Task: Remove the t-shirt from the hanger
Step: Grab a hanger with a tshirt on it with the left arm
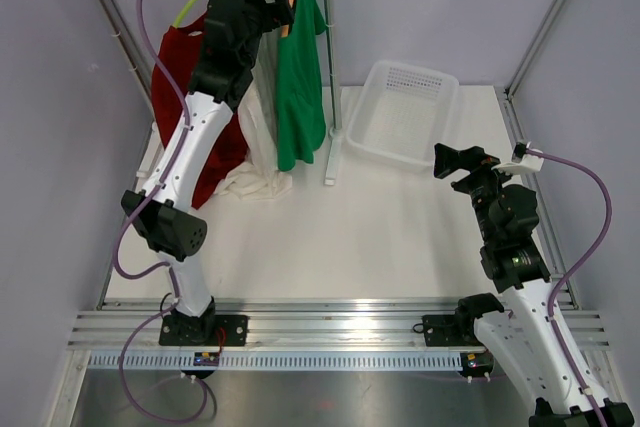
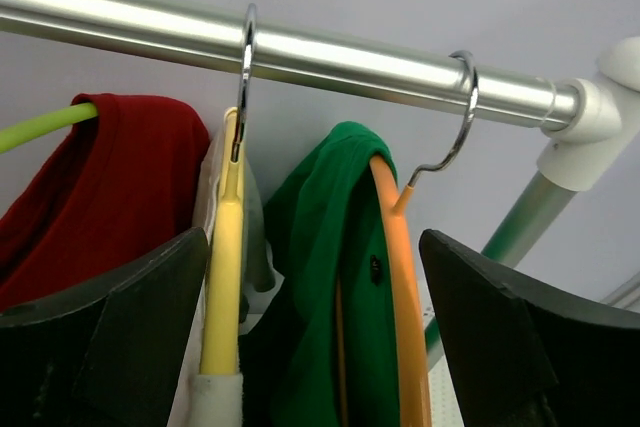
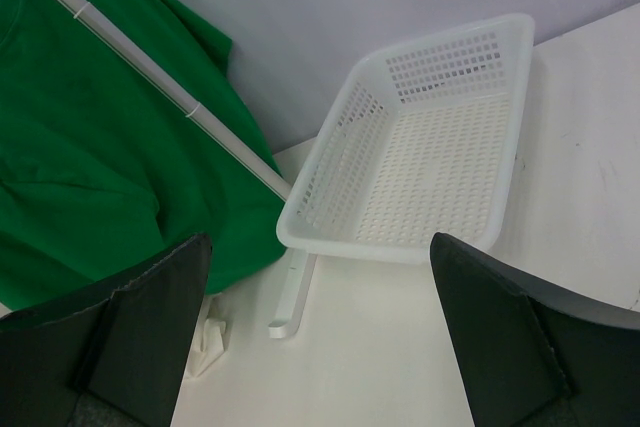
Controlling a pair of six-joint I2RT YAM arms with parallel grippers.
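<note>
Green t-shirt (image 2: 320,237), likely the target, hangs on orange hanger (image 2: 400,287) off rail (image 2: 330,52), at 12 o'clock between the wide-apart, empty jaws of left gripper (image 2: 315,347). Hanger's long axis crosses the rail. Right gripper (image 3: 320,342), also spread and empty, sits well off at 4 o'clock, so left is nearer.

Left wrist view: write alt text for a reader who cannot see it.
The left gripper, jaws wide open, frames two hangers hooked on a silver rail: a yellow hanger carrying a white garment and an orange hanger carrying a green t-shirt. A red shirt on a lime hanger hangs at the left.
</note>
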